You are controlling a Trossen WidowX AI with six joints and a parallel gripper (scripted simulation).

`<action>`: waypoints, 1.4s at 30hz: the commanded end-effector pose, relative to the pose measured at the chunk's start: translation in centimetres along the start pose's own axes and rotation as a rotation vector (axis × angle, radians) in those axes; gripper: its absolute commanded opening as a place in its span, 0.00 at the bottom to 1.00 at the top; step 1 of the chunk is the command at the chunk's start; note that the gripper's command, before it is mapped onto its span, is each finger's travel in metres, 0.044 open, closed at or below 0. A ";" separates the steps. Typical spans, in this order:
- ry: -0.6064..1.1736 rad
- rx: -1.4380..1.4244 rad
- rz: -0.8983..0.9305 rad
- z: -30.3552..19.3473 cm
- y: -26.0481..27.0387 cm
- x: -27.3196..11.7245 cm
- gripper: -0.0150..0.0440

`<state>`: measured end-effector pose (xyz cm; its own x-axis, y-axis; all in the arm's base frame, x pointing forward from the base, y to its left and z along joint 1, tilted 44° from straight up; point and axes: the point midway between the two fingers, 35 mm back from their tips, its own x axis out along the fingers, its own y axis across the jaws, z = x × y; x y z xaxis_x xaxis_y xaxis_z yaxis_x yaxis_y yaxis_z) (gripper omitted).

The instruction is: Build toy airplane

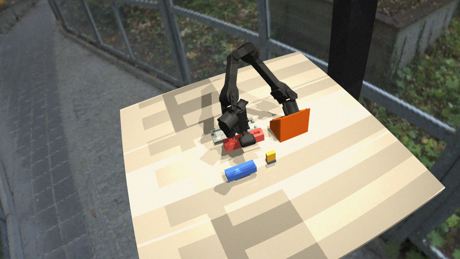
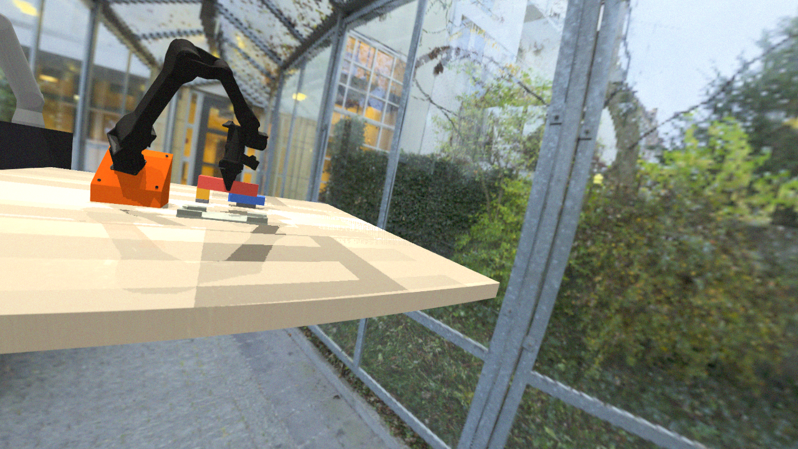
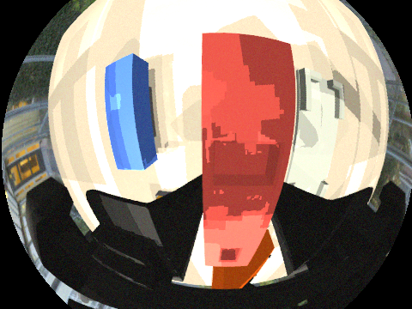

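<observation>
My gripper (image 1: 239,138) (image 2: 229,186) (image 3: 235,178) is shut on the red fuselage (image 1: 232,144) (image 2: 248,188) (image 3: 240,107), across its middle near the large socket. The fuselage is held level above the table, sockets facing up. The pale grey jig (image 1: 217,139) (image 2: 191,212) (image 3: 305,92) lies beside and below it, partly hidden by the arm in the top view. The blue wing (image 1: 241,171) (image 2: 245,199) (image 3: 122,116) rests on the other side of the fuselage. The small yellow tail fin (image 1: 270,155) (image 2: 202,196) stands near the wing, mostly hidden by a finger in the wrist view.
The orange arm base (image 1: 294,125) (image 2: 131,188) (image 3: 227,277) stands beyond the small-socket end of the fuselage. The wooden table (image 1: 353,151) (image 2: 312,267) carries the parts. A dark post (image 1: 349,48) rises behind the table in the top view.
</observation>
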<state>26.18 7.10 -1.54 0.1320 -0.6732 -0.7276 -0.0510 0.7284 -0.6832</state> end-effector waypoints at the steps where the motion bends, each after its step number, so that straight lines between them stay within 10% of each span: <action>1: -0.014 0.013 0.014 0.3 0.1 -1.8 0.25; 17: -0.012 0.014 0.007 -0.4 -0.4 -6.7 0.25; 42: -0.014 -0.001 0.028 1.2 -5.6 -4.0 0.25</action>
<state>26.85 6.70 4.75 0.1323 -0.6536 -0.7452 -0.0516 0.7462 -0.6637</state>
